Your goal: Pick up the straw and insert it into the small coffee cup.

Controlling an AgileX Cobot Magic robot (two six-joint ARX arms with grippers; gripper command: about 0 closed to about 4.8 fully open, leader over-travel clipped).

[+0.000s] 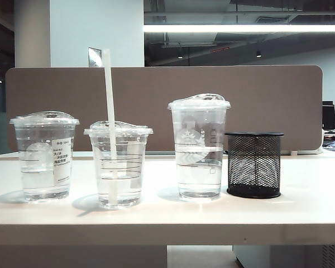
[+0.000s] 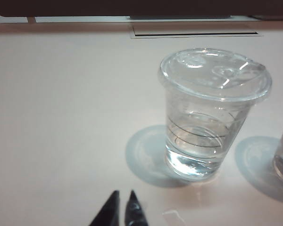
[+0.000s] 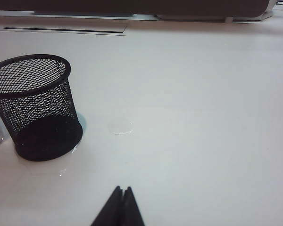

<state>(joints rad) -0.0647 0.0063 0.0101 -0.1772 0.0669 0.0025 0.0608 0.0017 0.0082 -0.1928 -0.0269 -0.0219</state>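
Already the straw (image 1: 109, 111) is standing upright through the domed lid of the small coffee cup (image 1: 118, 167), its long axis close to vertical with a slight lean, its lower end reaching down into the water and its top rising above every cup. That cup is sitting on the bench (image 1: 156, 220) between the medium cup (image 1: 44, 156) on the left and the tall cup (image 1: 199, 148) to its right, with the black mesh holder (image 1: 254, 164) just beside the tall cup. Neither arm is showing in the exterior view. In its wrist view the left pincer (image 2: 121, 207) is hanging low over the bare bench, fingertips closed together and gripping nothing, with a lidded clear cup (image 2: 212, 113) ahead of it and to one side; no straw is showing there, so it is likely the medium cup. The right pincer (image 3: 121, 200) is pressed fully together, empty, well apart from the mesh holder. Judging by this, the insertion is looking done, and the left arm is nearer the straw should any correction be needed.
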